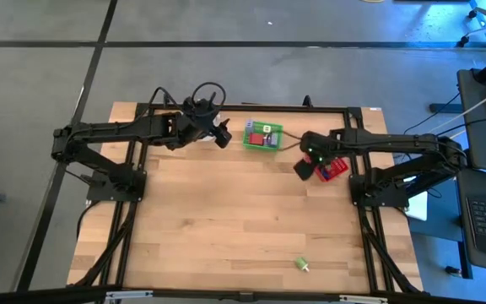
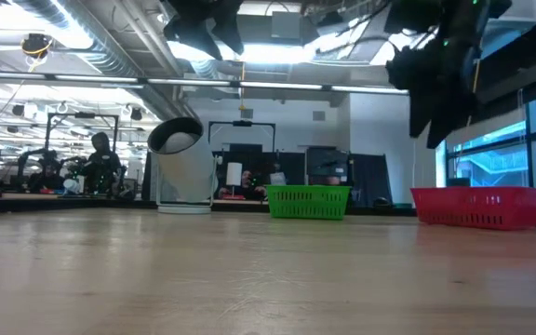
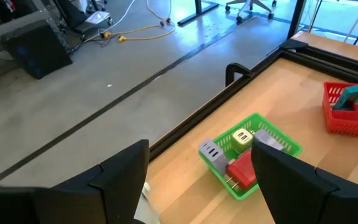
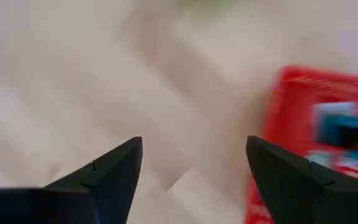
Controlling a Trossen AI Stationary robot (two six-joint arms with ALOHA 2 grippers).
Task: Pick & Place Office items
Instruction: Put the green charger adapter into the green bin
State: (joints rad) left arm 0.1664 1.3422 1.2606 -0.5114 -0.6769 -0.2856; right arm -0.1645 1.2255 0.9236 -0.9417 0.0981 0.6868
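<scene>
The green mesh basket [image 1: 262, 136] stands near the table's far edge and holds small grey, green-white and red pieces [image 3: 241, 163]. The red mesh basket [image 1: 333, 169] stands to its right with a teal piece [image 3: 352, 95] inside. One small green piece [image 1: 302, 265] lies alone on the wood near the near edge. My left gripper [image 1: 223, 138] hangs open in the air just left of the green basket [image 3: 277, 138]. My right gripper [image 1: 303, 168] hangs open over bare wood at the red basket's left side [image 4: 291, 143].
A white cylindrical roll [image 2: 184, 167] stands on the far part of the table, left of the green basket [image 2: 309, 201]. Black frame rails [image 1: 133, 211] run along the table's sides. A wide stretch of bare wood [image 1: 243, 219] lies between the baskets and the near edge.
</scene>
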